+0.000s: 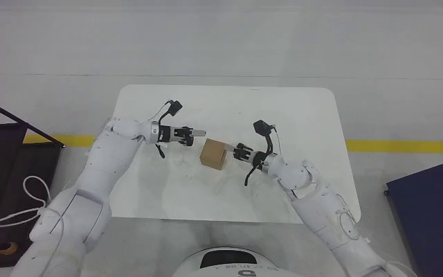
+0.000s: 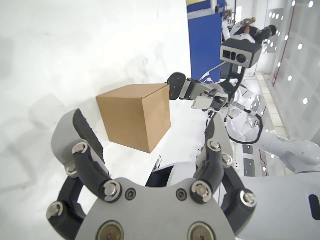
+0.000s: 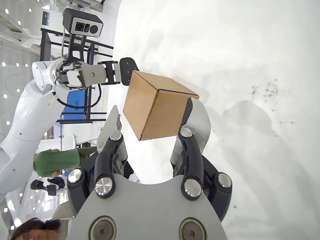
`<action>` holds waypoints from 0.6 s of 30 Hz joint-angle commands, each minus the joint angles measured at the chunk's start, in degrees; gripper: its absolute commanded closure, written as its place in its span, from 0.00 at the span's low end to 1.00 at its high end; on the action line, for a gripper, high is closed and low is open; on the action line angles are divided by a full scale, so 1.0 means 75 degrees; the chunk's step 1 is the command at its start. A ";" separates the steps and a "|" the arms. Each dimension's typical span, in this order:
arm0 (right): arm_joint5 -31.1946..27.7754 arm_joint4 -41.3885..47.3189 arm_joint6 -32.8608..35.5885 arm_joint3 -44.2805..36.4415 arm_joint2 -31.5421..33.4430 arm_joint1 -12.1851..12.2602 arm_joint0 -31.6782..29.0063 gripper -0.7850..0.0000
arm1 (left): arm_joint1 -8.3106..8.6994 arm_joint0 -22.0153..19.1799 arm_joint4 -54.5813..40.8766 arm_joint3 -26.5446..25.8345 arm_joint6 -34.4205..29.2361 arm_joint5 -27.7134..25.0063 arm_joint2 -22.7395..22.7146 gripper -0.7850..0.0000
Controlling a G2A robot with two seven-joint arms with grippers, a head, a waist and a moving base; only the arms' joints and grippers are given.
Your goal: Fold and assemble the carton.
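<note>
The left gripper (image 1: pixel 199 131) and right gripper (image 1: pixel 234 149) are both gaping open, with the box (image 1: pixel 214 153) sitting just ahead of each. Squeezing opposite faces squarely and gently is probably safest, to avoid denting it.

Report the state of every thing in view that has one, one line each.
carton, folded into a closed box, flaps shut, standing on the table, not gripped
left gripper, open, close beside the carton
right gripper, open, close to the carton's opposite side
</note>
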 commanded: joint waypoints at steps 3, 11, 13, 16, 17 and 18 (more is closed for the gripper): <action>0.0362 -0.0818 0.0521 -0.0715 -0.0090 0.0051 0.0187 1.00 | 0.0698 0.0521 -0.0001 -0.0750 0.0079 -0.0078 -0.1016 0.00; 0.0338 -0.2003 0.1666 -0.0438 -0.1332 -0.0138 0.1288 1.00 | 0.1462 0.1717 -0.0286 -0.2044 -0.0058 0.0059 -0.2501 0.00; 0.0368 -0.2056 0.1642 -0.0183 -0.1646 -0.0238 0.1525 1.00 | 0.1462 0.1717 -0.0286 -0.2044 -0.0058 0.0059 -0.2501 0.00; 0.0388 -0.2017 0.1502 0.0144 -0.1930 -0.0364 0.1790 1.00 | 0.1462 0.1717 -0.0286 -0.2044 -0.0058 0.0059 -0.2501 0.00; 0.0404 -0.2041 0.1441 0.0242 -0.2004 -0.0399 0.1863 1.00 | 0.1462 0.1717 -0.0286 -0.2044 -0.0058 0.0059 -0.2501 0.00; 0.0428 -0.2058 0.1365 0.0337 -0.2070 -0.0434 0.1929 1.00 | 0.1462 0.1717 -0.0286 -0.2044 -0.0058 0.0059 -0.2501 0.00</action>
